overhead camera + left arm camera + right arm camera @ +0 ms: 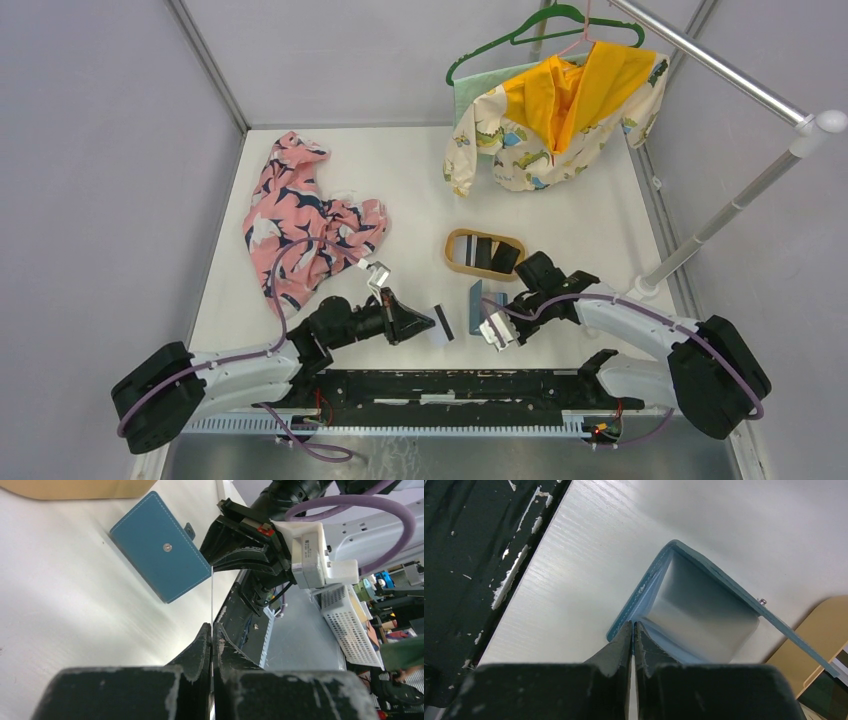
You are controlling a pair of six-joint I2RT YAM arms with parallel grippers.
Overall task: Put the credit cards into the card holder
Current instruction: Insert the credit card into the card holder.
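Far left on the table, pink patterned garment (300, 225) is lying crumpled. Right of it, left gripper (420, 324) is pinching one credit card (441, 327); in the wrist view the fingers (200, 645) are sitting closed on the card's edge, card (212, 600) showing edge-on as a thin line. Card is hanging just beside the card holder (476, 303), not touching. Right gripper (492, 304) is clamping the teal holder by one edge, jaws closed tight on it; holder (704, 605) is sitting partly open, covers in a V, grey pocket showing inside. Behind it, oval wooden tray (455, 262) is holding more dark cards (490, 253). Far right at the back, dinosaur-print garment (520, 140) is hanging off a pink hanger (560, 20).
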